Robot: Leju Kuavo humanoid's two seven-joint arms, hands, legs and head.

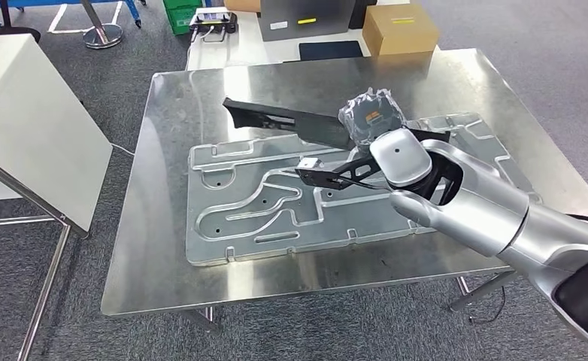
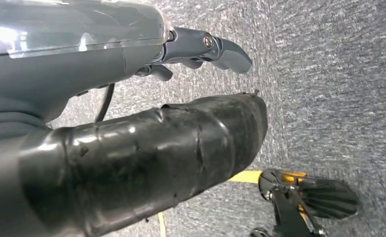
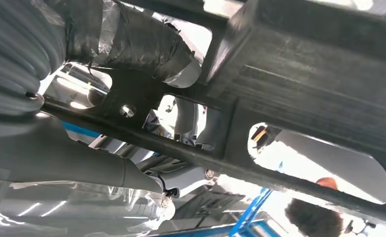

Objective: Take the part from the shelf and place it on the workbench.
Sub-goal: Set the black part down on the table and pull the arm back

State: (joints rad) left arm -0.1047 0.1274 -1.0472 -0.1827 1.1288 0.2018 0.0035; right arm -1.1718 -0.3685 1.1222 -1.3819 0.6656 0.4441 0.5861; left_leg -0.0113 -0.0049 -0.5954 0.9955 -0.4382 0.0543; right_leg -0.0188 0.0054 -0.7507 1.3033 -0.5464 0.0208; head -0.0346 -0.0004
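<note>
Closest in, the right arm (image 1: 501,218) sweeps in from the lower right, silver and thick, reaching out over the workbench (image 1: 163,248). At its end the right hand (image 1: 372,116), wrapped in plastic film, has the black part (image 1: 291,120) in its grasp. From the right wrist the thumb (image 3: 146,47) lies across the part's (image 3: 299,84) flat face and darker fingers (image 3: 181,180) sit under it, so the part is pinched between them. It's a long black plastic piece with cut-out windows, one end a flat blade pointing toward the table's far left, hanging just above the metal plate (image 1: 231,226).

That plate lies flat on the workbench, a stamped grey sheet with curved grooves and small holes, taking up most of the shiny steel top. Whether the part touches it or floats just over it, I can't tell.

Down at the robot's side, the left hand (image 2: 201,49) hangs over grey carpet (image 2: 339,74), fingers loosely curled, holding nothing.

To the left, a white panel (image 1: 35,128) on a metal frame. Beyond the bench, a cardboard box (image 1: 400,28), a dark pad (image 1: 330,50) and a green crate (image 1: 180,15).
</note>
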